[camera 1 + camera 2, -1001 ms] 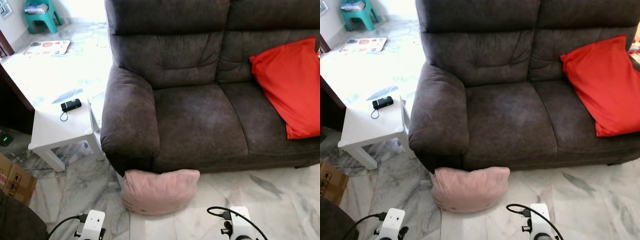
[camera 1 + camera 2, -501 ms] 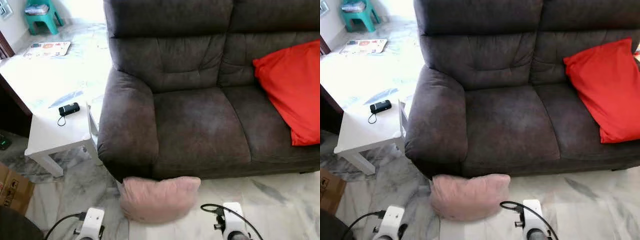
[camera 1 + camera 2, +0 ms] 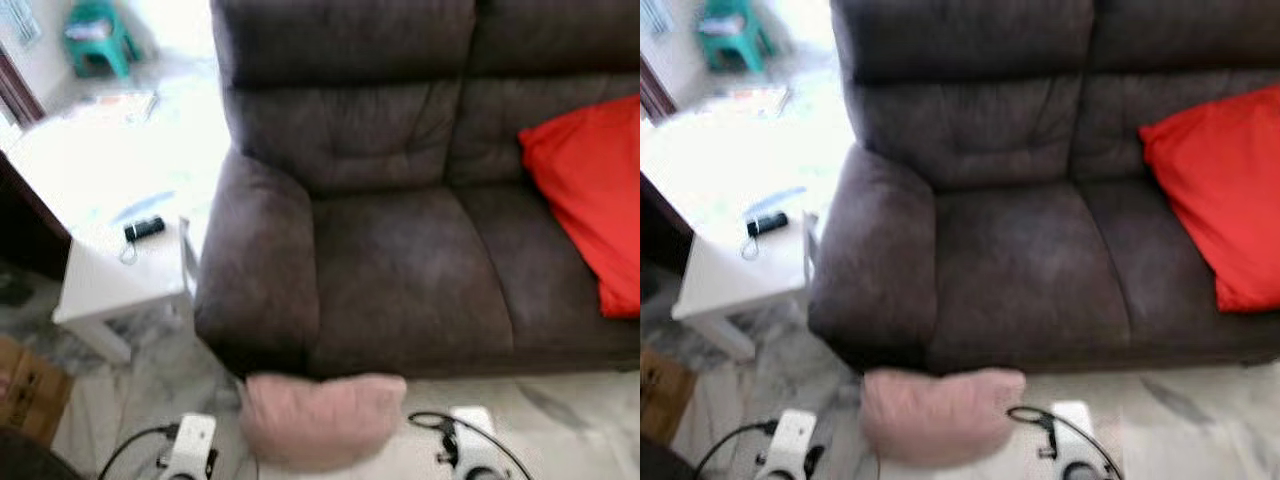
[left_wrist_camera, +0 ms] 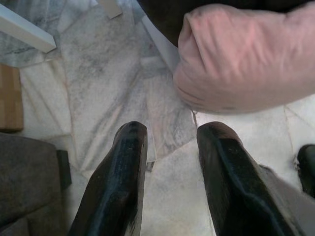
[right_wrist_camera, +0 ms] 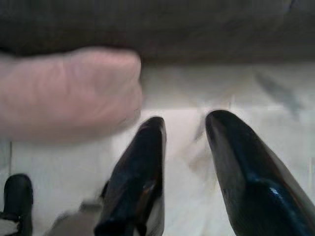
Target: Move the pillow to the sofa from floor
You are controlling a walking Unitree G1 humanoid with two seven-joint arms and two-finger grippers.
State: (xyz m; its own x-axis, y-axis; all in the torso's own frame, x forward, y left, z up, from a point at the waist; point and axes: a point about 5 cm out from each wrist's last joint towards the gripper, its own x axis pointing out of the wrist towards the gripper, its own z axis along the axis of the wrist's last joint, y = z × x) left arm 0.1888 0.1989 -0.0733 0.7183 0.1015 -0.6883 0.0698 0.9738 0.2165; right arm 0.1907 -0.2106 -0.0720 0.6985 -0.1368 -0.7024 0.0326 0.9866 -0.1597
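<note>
Both jaws short of pillow

Both eye views smeared by motion blur. Red fabric cushion cut off at right edge. Small black device on white table, too blurred to identify. Teal plastic stool only a smudge. Pale pink pillow soft, cropped at frame edge in right wrist view.
</note>
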